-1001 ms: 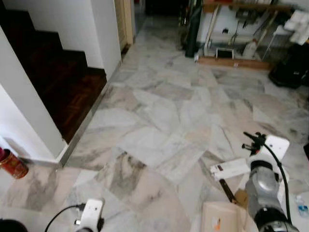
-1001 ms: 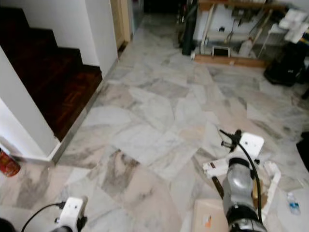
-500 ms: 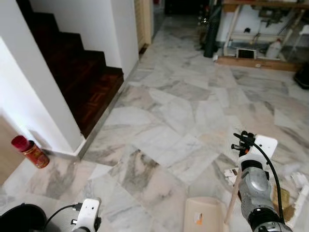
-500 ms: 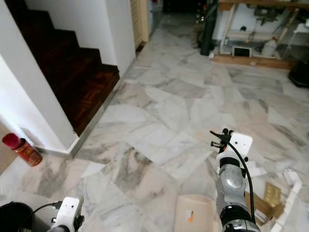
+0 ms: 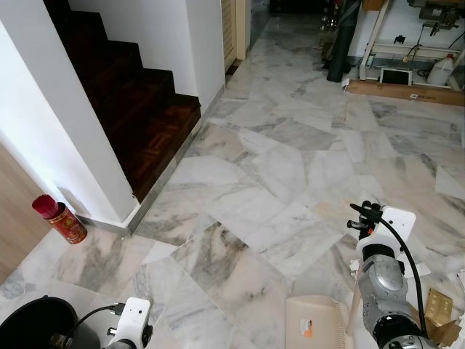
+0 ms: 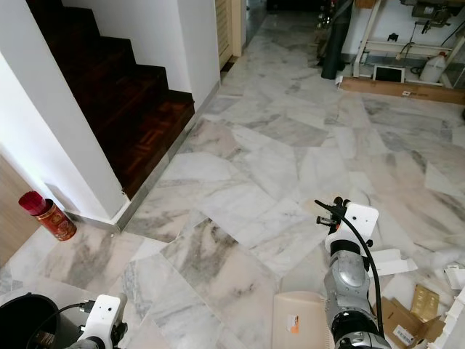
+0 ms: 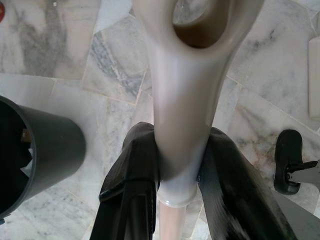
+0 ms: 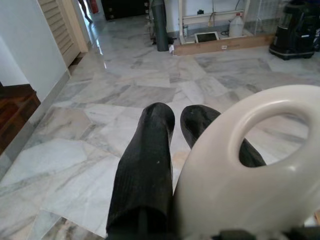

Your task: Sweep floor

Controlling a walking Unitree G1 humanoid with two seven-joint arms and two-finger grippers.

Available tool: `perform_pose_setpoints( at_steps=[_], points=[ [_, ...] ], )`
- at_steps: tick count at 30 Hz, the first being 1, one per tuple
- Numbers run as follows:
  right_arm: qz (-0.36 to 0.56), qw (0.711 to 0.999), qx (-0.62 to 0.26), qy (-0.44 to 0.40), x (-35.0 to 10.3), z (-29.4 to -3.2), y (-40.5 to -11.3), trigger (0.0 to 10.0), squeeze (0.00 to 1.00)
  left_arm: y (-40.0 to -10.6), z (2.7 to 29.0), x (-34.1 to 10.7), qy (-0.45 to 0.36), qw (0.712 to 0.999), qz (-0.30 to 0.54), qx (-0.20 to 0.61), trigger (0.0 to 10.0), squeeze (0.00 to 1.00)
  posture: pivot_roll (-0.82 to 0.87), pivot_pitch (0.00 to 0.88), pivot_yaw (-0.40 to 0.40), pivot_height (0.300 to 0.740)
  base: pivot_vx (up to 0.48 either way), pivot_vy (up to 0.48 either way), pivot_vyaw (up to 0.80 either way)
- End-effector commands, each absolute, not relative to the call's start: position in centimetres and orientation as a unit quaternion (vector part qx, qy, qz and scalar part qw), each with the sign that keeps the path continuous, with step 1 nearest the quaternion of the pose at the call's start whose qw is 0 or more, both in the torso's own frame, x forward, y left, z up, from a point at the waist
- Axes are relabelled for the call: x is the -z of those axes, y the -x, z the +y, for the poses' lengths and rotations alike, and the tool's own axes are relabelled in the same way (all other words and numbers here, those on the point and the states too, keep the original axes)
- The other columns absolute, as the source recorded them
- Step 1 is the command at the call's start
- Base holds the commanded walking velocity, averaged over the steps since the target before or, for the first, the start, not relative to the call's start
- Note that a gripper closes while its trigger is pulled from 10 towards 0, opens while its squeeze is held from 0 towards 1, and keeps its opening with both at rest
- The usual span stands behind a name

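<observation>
- View has swung left since a second ago: black bin (image 5: 33, 327) and red can (image 5: 59, 219) now in sight.
- Dustpan (image 5: 316, 323) rests on marble floor (image 5: 240, 174); light, stiff, slick plastic.
- My left gripper (image 7: 182, 172) clamps one beige handle (image 7: 182, 100).
- Right gripper (image 8: 172, 145) clamps another loop handle (image 8: 260, 175); grip low.
- Cardboard scraps (image 6: 403, 320) just right.

Bright even daylight, glossy floor glare, soft close-up blur

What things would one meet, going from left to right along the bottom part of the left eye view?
Black bucket → left gripper → beige dustpan → right gripper → cardboard scrap.
</observation>
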State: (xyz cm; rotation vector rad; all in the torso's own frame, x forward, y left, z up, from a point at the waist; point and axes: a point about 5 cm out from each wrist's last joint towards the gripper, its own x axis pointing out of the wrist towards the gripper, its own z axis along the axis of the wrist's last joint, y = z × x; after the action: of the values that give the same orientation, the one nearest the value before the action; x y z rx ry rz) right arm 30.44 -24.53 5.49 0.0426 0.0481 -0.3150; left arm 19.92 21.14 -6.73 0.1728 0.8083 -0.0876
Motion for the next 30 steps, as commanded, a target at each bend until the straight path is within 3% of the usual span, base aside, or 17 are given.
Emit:
perform_pose_setpoints(
  at_steps=[1, 13, 14, 15, 16, 17, 27, 28, 29, 30],
  points=[
    [0.035, 0.987, 0.154, -0.022, -4.9, -24.2, -30.2, 10.0, 0.00, -20.4, 22.0, 6.3, -0.094, 0.916, 0.388, 0.036, 10.0, 0.00, 0.03, 0.000, 0.023, 0.740, 0.000, 0.000, 0.00],
    [0.041, 0.985, 0.163, -0.024, -4.4, -24.5, -29.6, 10.0, 0.00, -21.6, 22.4, 5.4, -0.097, 0.924, 0.367, 0.034, 10.0, 0.00, 0.00, 0.000, 0.038, 0.740, 0.000, 0.000, 0.00],
    [0.041, 0.985, 0.165, -0.024, -4.3, -24.5, -29.5, 10.0, 0.09, -21.8, 22.4, 5.3, -0.098, 0.925, 0.365, 0.035, 10.0, 0.00, 0.00, 0.000, 0.038, 0.740, 0.000, 0.000, 0.00],
    [0.044, 0.985, 0.167, -0.022, -4.2, -24.6, -29.4, 10.0, 0.58, -21.8, 22.4, 5.3, -0.099, 0.925, 0.365, 0.036, 10.0, 0.00, -0.01, 0.006, 0.039, 0.740, 0.000, 0.000, 0.00],
    [0.047, 0.984, 0.169, -0.020, -4.1, -24.6, -29.3, 10.0, 0.82, -21.8, 22.5, 5.3, -0.099, 0.925, 0.365, 0.036, 10.0, 0.00, -0.01, 0.006, 0.039, 0.740, 0.000, 0.000, 0.00],
    [0.049, 0.984, 0.172, -0.020, -4.0, -24.7, -29.2, 10.0, 1.00, -21.8, 22.5, 5.3, -0.099, 0.925, 0.365, 0.036, 10.0, 0.00, -0.01, 0.010, 0.039, 0.740, 0.000, 0.000, 0.00],
    [0.059, 0.977, 0.205, -0.010, -3.6, -25.7, -28.5, 10.0, 0.98, -21.7, 22.4, 5.4, -0.098, 0.925, 0.367, 0.034, 10.0, 0.00, -0.02, 0.007, 0.036, 0.740, 0.000, 0.000, 0.00],
    [0.059, 0.976, 0.207, -0.009, -3.6, -25.8, -28.5, 10.0, 0.71, -21.7, 22.4, 5.4, -0.098, 0.925, 0.367, 0.034, 10.0, 0.00, -0.02, 0.007, 0.036, 0.740, 0.000, 0.000, 0.00],
    [0.059, 0.976, 0.210, -0.006, -3.7, -25.9, -28.5, 10.0, 0.22, -21.7, 22.4, 5.4, -0.098, 0.925, 0.367, 0.034, 10.0, 0.00, -0.02, 0.007, 0.036, 0.740, 0.000, 0.000, 0.00],
    [0.059, 0.974, 0.220, 0.000, -3.9, -26.2, -28.6, 10.0, 0.00, -21.7, 22.3, 5.4, -0.097, 0.925, 0.367, 0.034, 10.0, 0.00, -0.02, 0.007, 0.036, 0.740, 0.000, 0.000, 0.00]
  ],
)
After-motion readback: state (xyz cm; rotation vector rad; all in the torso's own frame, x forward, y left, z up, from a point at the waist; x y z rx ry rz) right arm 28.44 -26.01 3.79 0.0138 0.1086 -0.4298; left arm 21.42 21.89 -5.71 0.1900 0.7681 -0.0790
